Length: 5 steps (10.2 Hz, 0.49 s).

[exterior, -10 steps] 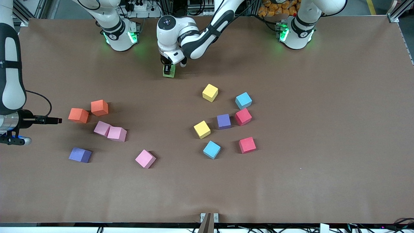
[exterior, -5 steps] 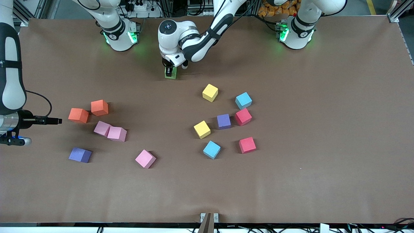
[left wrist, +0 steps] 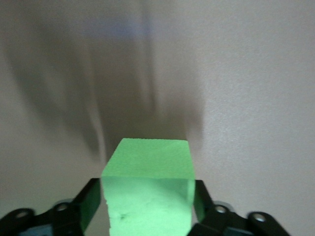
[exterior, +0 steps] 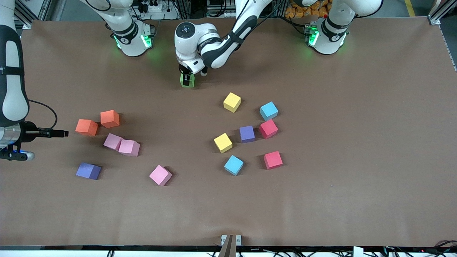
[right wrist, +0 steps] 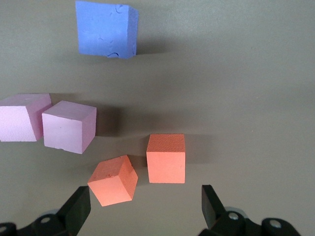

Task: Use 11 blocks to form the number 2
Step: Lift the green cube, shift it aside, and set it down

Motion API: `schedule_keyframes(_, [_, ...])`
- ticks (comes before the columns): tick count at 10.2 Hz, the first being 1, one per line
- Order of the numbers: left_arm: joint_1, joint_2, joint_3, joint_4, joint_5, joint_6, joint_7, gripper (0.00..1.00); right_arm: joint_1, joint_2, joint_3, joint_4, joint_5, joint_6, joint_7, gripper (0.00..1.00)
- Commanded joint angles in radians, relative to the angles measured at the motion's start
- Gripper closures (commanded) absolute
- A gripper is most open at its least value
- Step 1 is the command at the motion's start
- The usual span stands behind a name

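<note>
On the brown table [exterior: 357,200] lie fourteen blocks: three pink, two each of orange, purple, yellow, light blue and red — plus one green block [exterior: 187,80] near the bases. The left gripper [exterior: 186,74] straddles it, fingers parted, apparently not gripping. The right gripper [right wrist: 145,209] waits open over the orange blocks [right wrist: 166,158].

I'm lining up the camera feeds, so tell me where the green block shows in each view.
Front view: the green block sits on the brown table under the left gripper, between the two arm bases.
Left wrist view: the block sits between that gripper's open fingers.
Right wrist view: not in it.
Shared landmark: the left gripper astride the block.
</note>
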Motion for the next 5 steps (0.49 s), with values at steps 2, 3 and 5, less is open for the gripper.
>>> schedule_keyframes(2, [-0.019,0.008,0.007,0.023,0.045,0.006,-0.112,0.01,-0.005,0.002,0.009,0.013,-0.011,-0.013,-0.012,0.0])
schedule_keyframes(3, [-0.019,-0.006,0.007,0.023,0.058,-0.002,-0.109,0.0,-0.005,0.002,0.009,0.013,-0.011,-0.014,-0.01,0.0])
schedule_keyframes(5, [-0.013,-0.052,0.007,0.023,0.068,-0.049,-0.089,0.0,-0.005,0.002,0.009,0.013,-0.011,-0.013,-0.012,0.0])
